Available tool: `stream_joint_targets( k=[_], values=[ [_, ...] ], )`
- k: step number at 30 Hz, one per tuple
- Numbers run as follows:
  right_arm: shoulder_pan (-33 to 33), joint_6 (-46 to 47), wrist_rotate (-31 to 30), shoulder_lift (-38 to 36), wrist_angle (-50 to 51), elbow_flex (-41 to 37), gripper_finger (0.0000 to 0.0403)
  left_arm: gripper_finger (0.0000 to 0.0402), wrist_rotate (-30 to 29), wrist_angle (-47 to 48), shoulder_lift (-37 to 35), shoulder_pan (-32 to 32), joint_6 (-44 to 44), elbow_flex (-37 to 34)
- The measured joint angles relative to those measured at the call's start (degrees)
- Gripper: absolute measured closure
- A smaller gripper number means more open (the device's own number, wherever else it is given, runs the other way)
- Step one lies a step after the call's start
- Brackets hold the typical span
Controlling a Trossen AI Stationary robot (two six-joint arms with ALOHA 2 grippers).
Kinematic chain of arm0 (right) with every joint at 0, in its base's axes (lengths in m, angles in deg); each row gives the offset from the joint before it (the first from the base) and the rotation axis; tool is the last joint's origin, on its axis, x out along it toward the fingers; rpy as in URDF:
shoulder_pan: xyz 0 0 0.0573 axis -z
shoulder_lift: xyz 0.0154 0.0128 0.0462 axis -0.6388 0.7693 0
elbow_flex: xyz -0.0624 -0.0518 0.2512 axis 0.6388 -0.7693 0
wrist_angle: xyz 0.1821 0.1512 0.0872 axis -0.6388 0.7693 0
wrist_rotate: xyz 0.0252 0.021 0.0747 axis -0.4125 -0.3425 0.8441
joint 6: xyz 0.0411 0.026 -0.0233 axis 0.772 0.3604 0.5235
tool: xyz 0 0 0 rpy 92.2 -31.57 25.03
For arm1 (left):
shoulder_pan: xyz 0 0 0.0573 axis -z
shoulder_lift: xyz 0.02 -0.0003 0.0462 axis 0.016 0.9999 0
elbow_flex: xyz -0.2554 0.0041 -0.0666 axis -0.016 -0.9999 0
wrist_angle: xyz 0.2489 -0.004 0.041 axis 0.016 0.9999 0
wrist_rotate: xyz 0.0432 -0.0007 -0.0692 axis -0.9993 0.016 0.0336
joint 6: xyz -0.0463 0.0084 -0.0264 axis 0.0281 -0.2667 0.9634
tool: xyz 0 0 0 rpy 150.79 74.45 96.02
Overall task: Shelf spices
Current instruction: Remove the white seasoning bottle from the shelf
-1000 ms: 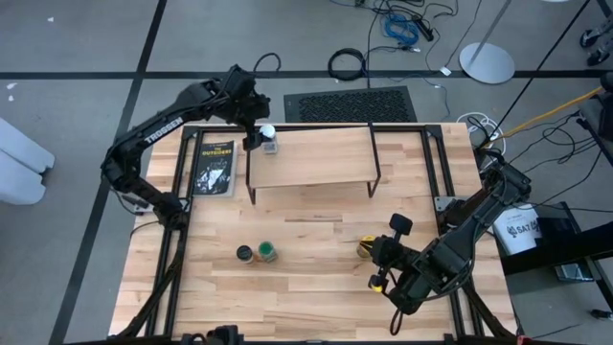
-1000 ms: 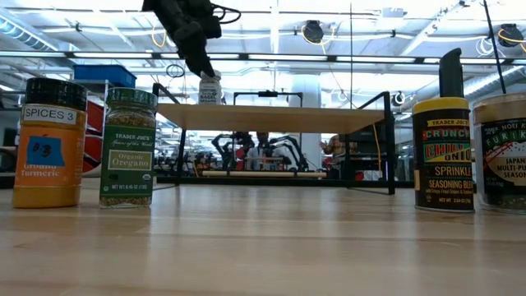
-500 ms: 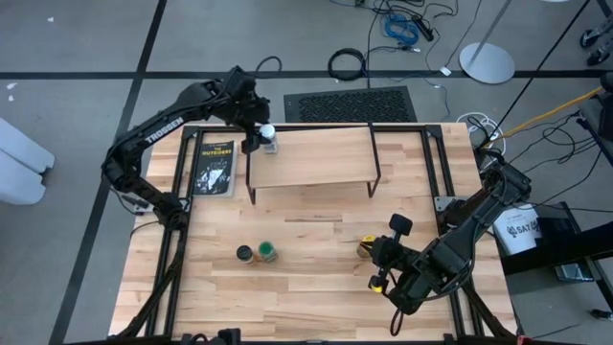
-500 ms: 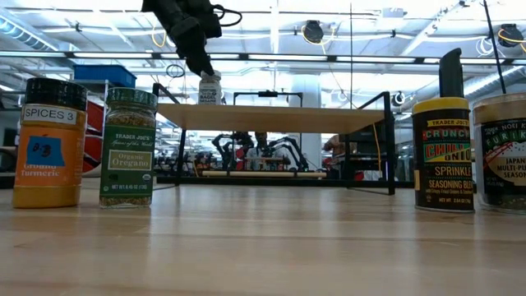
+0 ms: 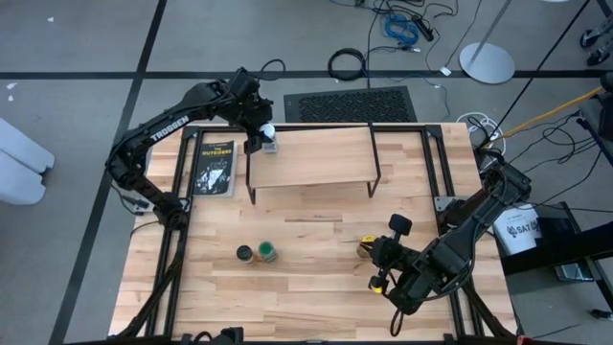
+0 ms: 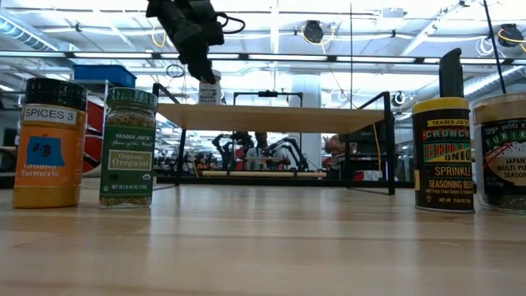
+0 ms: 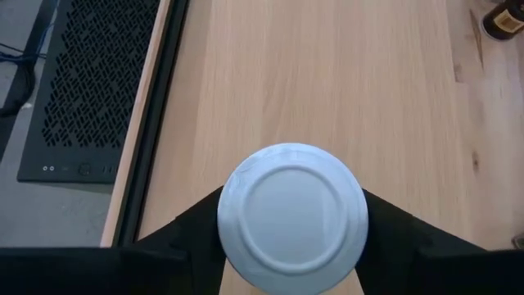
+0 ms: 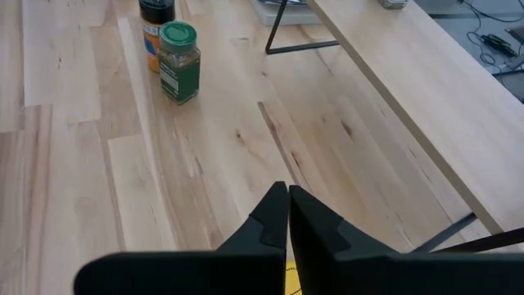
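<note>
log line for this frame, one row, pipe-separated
left pincer: around white-lid jar on shelf | right pincer: shut, empty, over table | green-lid jar, orange jar: on table

5 spice jars (image 6: 127, 148), 1 shelf (image 5: 311, 158), 1 black packet (image 5: 215, 168), 2 arms (image 5: 158, 134).

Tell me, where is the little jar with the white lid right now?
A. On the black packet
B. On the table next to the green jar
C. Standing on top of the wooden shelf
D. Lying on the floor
C: the white-lidded jar stands upright near the left end of the shelf, with the left end effector right at it; the green-lidded jar is down on the table.
</note>
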Motion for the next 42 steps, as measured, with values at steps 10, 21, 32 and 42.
stream_joint_targets(
  k=[10,21,32,42],
  values=[
    [1.92,-0.07,-2.41,0.00,-1.66,-0.02,0.0403,0.0193,-0.11,0.10,-2.49,2.97,0.46,-0.02],
    [7.29,-9.16,-5.84,0.00,-10.46,-0.02,0.0381,0.0193,0.29,-3.60,-11.23,12.14,7.64,-0.02],
    [13.13,-31.38,1.50,0.02,-33.43,-0.02,0.0236,0.0193,0.51,-11.75,-13.41,26.23,14.34,-0.02],
    [17.34,-45.00,1.73,0.02,-39.75,4.79,0.0131,0.0193,-2.02,-15.84,-13.09,36.33,18.26,-0.02]
  ],
)
